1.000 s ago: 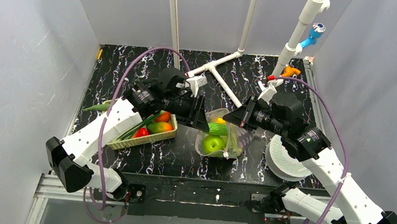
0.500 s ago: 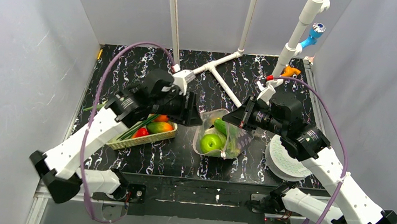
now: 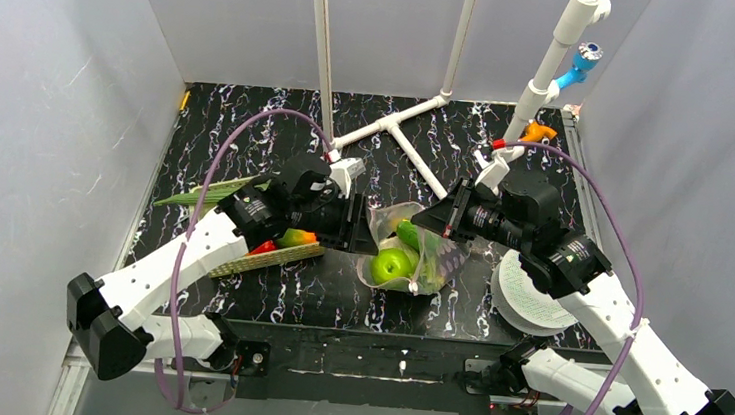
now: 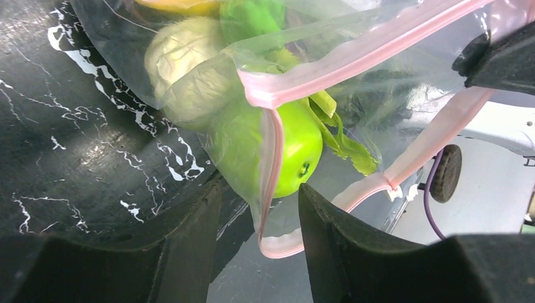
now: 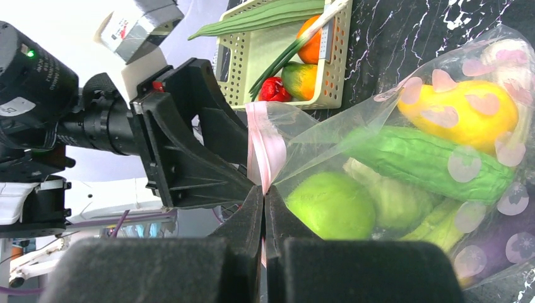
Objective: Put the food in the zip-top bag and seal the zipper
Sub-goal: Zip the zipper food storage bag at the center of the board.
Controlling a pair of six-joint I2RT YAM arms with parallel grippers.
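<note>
- Two robot arms meet over a black marbled table point(image 3: 250, 127), where a clear zip-top bag point(image 3: 436, 259) lies near the middle.
- The right gripper point(image 5: 264, 196) has its fingers pressed together on the pink zipper point(image 5: 262, 142) at the bag's mouth.
- The left gripper point(image 4: 258, 189) has its fingers apart, with the zipper strip passing between them.
- Food in the bag: a green apple point(image 3: 394, 265), a yellow piece point(image 5: 460, 110) and a long green piece point(image 5: 429, 158).
- Just left of the bag, a basket point(image 3: 258, 263) holds an orange piece point(image 5: 309, 31) and a red piece point(image 5: 274, 90).
</note>
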